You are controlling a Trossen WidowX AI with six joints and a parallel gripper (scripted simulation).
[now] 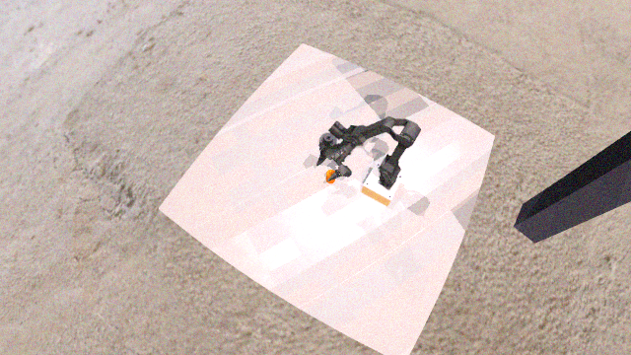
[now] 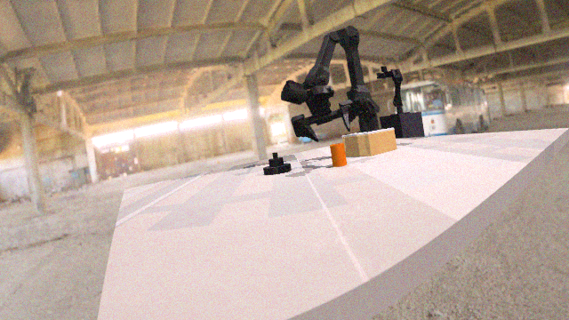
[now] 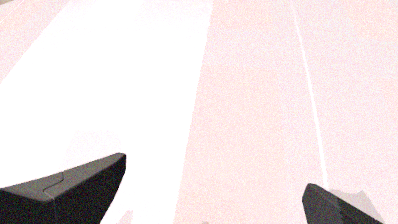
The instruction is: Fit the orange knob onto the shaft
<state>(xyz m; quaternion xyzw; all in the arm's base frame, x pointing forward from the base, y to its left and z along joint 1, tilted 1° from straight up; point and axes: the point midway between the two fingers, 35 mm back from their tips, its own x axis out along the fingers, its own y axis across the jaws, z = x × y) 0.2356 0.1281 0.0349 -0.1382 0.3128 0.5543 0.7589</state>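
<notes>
The orange knob stands upright on the table; its hole cannot be made out, and the knob is not in the wrist view. The dark round pedestal stands apart from the knob, to its left in the exterior view, with the thin shaft upright and bare on top. My gripper is wide open and empty. In the exterior view its fingertips are above the knob's top, one clearly left of the knob. The wrist view shows only table between the fingers.
A tan box with a white top sits at the arm's base, right of the knob in the top and exterior views. A dark box bearing a small dark arm is behind it. A dark beam enters at the top view's right edge.
</notes>
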